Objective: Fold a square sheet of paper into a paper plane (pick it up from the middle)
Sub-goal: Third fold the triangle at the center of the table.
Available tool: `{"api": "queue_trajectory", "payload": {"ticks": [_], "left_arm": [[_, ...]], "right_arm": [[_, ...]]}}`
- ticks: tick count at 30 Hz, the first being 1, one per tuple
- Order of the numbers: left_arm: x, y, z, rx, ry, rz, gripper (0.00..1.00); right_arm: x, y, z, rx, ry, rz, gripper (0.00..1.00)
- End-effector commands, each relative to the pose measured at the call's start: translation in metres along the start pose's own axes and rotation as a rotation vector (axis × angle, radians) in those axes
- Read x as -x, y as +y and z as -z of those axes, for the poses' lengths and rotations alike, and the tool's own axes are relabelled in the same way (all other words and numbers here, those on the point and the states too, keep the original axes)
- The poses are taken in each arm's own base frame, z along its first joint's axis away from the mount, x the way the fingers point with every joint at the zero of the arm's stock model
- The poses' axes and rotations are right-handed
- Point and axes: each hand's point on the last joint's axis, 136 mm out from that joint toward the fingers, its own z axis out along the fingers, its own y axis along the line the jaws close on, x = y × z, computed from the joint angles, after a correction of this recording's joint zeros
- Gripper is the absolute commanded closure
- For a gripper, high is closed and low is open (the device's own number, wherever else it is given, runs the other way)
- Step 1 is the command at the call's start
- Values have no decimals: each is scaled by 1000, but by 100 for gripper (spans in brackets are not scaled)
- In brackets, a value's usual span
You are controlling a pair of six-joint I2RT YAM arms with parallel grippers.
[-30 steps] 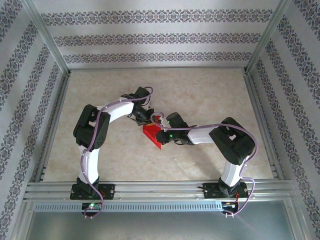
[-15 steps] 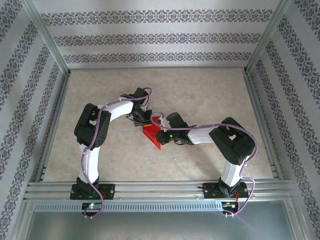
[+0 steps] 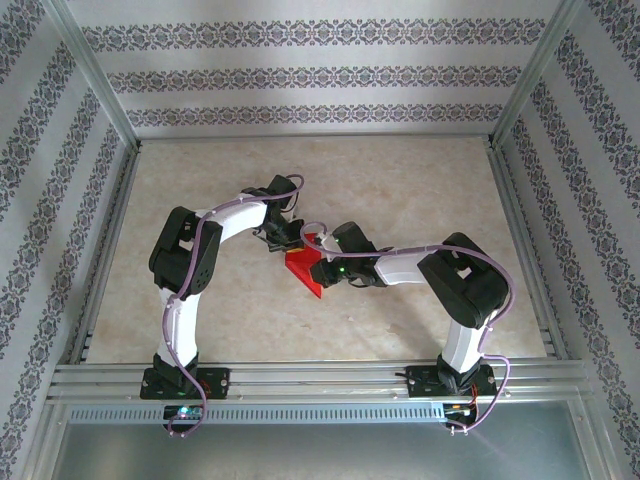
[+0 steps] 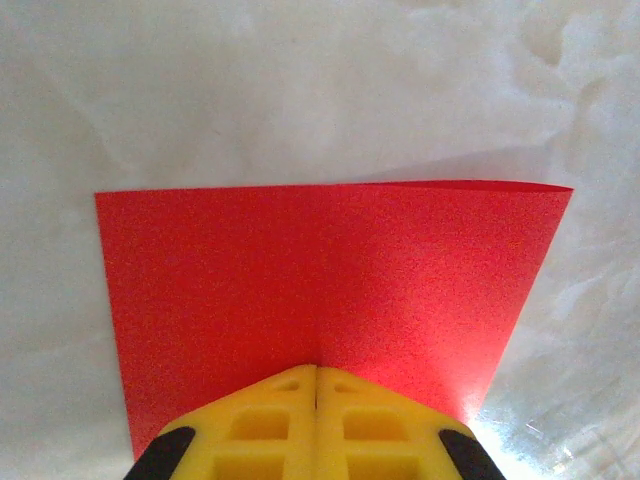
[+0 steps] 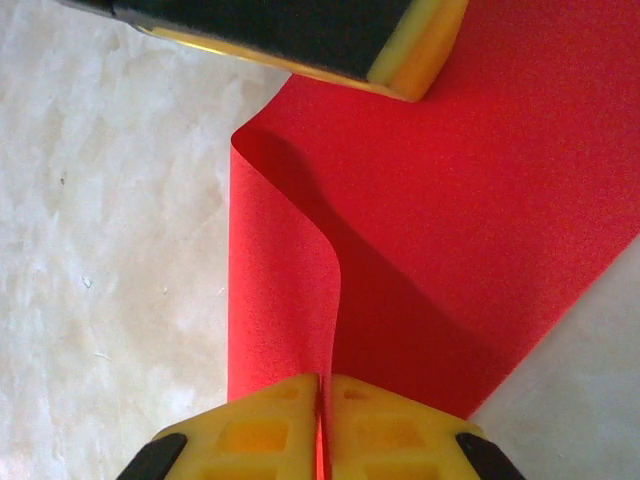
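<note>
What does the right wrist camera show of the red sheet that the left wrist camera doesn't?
Right wrist: the square sheet of paper curled up off the table into a standing fold, its edge pinched between the right fingers, with one of the left fingers at the far side. Left wrist: the sheet's far edge and both far corners, the right one slightly lifted, beyond the left fingers shut on the near edge. Both: red paper on the pale marbled table, held by yellow fingers.

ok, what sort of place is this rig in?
Likely a purpose-built lab cell: aluminium frame rail along the near edge, patterned panel walls enclosing it, and a marble-look tabletop.
</note>
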Motion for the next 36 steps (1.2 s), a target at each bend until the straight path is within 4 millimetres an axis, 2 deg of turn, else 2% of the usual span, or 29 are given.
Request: {"api": "queue_trajectory", "payload": {"ticks": [1, 11, 29, 36], "left_arm": [[-8, 16, -6, 54, 50, 6, 100], [-7, 15, -7, 51, 47, 6, 100], [-7, 15, -6, 50, 45, 10, 100], [-4, 10, 0, 37, 30, 7, 99]], "right_arm": [[6, 0, -2, 9, 2, 16, 89], [4, 5, -6, 47, 23, 15, 89], [-3, -7, -9, -4, 47, -4, 89], [-6, -11, -9, -22, 57, -10, 89]]}}
